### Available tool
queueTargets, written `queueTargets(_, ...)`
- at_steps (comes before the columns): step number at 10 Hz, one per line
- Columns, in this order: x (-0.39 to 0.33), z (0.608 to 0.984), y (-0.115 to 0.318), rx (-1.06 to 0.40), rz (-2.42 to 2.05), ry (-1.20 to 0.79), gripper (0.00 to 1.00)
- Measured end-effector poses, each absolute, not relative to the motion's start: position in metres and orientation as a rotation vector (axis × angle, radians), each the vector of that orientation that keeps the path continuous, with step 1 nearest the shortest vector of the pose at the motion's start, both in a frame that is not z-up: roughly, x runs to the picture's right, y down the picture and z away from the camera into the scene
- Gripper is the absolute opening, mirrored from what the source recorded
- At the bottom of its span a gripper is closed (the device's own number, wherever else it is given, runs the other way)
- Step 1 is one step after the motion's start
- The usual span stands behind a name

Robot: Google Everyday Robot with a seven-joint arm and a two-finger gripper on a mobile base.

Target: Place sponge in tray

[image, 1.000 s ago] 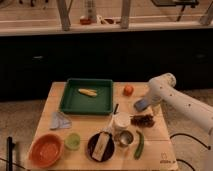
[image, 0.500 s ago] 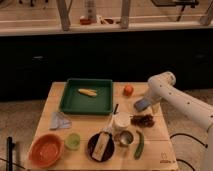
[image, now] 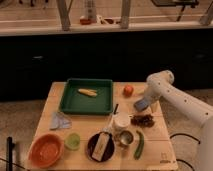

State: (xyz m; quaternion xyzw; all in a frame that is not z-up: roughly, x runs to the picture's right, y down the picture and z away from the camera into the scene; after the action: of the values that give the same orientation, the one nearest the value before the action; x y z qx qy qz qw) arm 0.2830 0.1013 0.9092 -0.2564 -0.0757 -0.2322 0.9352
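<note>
From my station the gripper (image: 143,104) sits at the end of the white arm (image: 172,95), low over the right side of the wooden table (image: 156,150), at about three o'clock from the table's middle; it looks clamped on the sponge (image: 140,105), a blue-grey block tilted at its tip, though I can't tell whether the block clears the tabletop. The sponge is outside the tray, well to its right; just at ten o'clock from it lies a small orange fruit (image: 128,90); at six o'clock, close below, a dark bunch of grapes (image: 142,120).

The green tray (image: 68,101) occupies the back centre of the table, at about eleven o'clock, with one yellow piece of food (image: 87,92) lying in it.

Toward the front I see a white cup (image: 121,121), a metal cup (image: 124,138) just below it, and a green vegetable (image: 139,145) beside that; a dark plate (image: 100,148) sits at six o'clock; a small green bowl (image: 73,141) and an orange bowl (image: 46,150) fill the seven o'clock corner; a pale blue cloth (image: 60,121) lies at nine o'clock.
</note>
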Motion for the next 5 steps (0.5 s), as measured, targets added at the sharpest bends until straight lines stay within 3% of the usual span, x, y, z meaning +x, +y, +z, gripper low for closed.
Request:
queueTargets(2,0.282,0.917,0.104,-0.535,-0.479,-0.159,0.74)
queueTargets(4,0.279,0.927,0.109,-0.548,-0.489,-0.156,0.54)
queueTargets(5,0.277,0.935,0.112,-0.562,-0.504,-0.152,0.37)
